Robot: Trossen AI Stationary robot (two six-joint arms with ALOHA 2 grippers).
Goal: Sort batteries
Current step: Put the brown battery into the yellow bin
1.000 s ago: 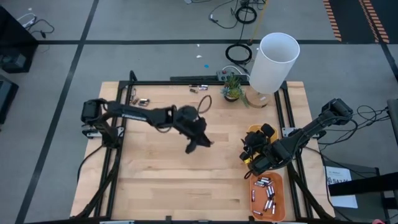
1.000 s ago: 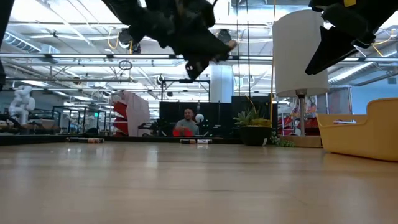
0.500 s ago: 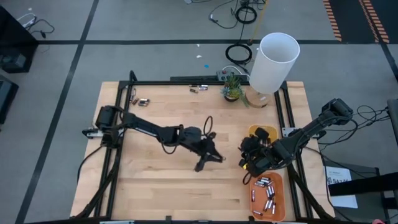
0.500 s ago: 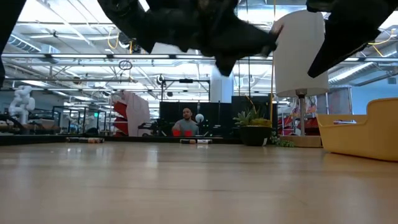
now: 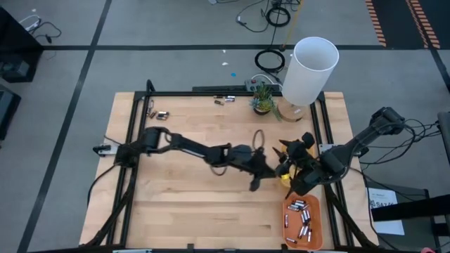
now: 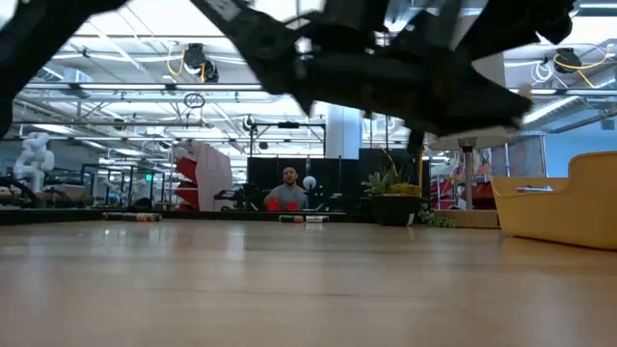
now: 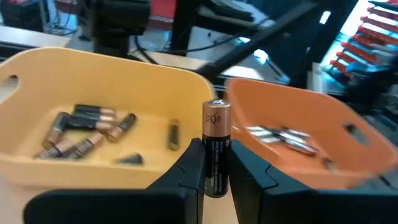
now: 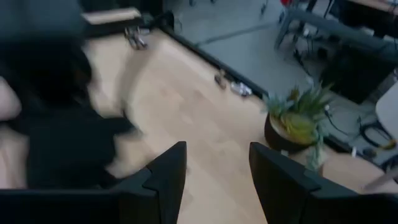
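Even, bright overhead light lay on the wooden table with soft shadows. In the low view, ceiling lamps glared behind silhouetted arms. The right wrist view's left side smeared badly with motion blur.

No text, brand or number can be read, apart from a few letters on the white sheet at the right of the high view. The copper-topped battery carries a small mark near its top, too blurred to make out.

A white lamp shade and a small potted plant stand at the wooden worktop's far edge.
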